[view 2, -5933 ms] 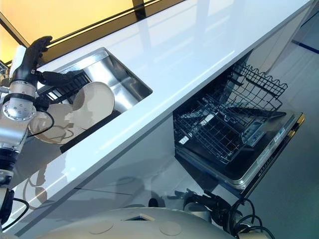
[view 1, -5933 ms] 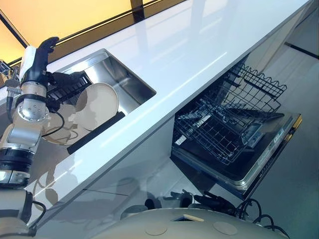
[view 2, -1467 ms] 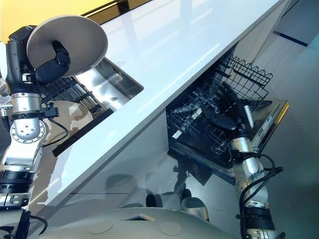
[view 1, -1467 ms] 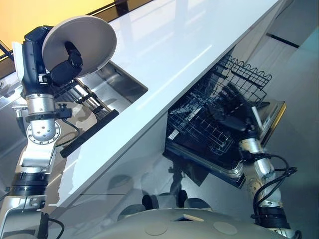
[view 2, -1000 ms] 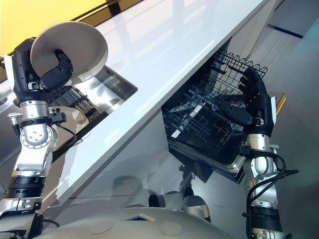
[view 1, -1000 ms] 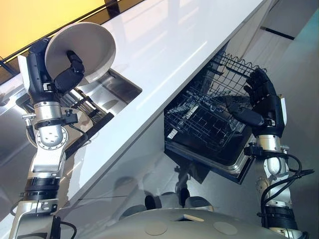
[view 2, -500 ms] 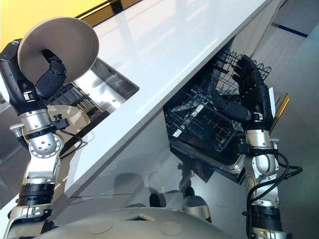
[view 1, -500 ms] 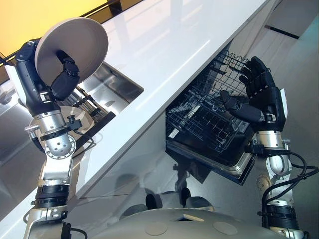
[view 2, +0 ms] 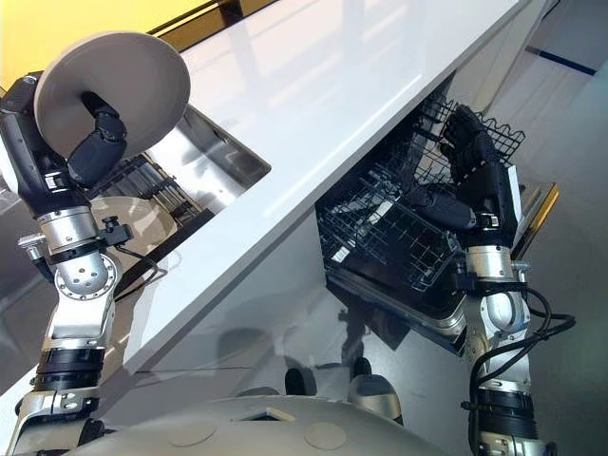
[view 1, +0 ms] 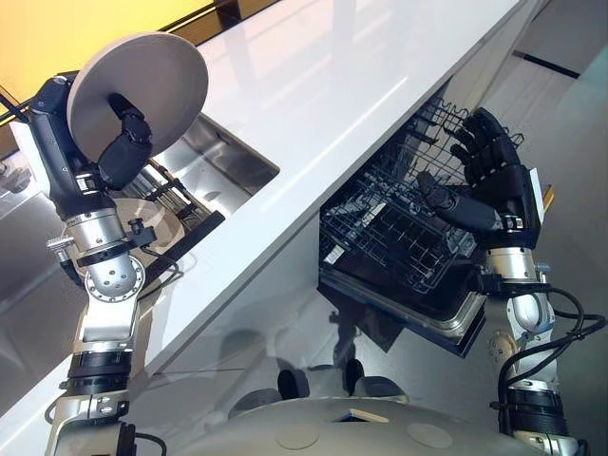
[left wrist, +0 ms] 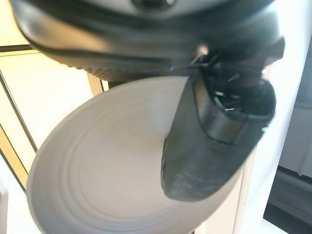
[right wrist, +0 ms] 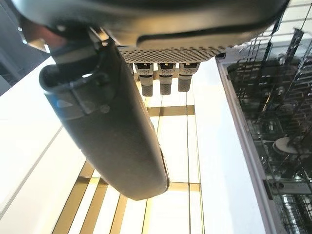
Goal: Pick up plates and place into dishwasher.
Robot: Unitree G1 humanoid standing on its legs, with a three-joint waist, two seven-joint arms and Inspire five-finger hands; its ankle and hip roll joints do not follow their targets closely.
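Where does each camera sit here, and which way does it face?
Left and right eye views: head camera looking down at the counter, sink and dishwasher rack; both arms show.
Left wrist view: along the left hand, whose thumb presses the plate.
Right wrist view: along the open right hand, rack beyond.
The eye views and left wrist view share the plate.

Hidden behind the plate and hands

The raised plate [view 1: 142,90] hides the left hand [view 1: 122,152] fingers; the right hand [view 1: 489,185] covers part of the dishwasher rack [view 1: 389,237].
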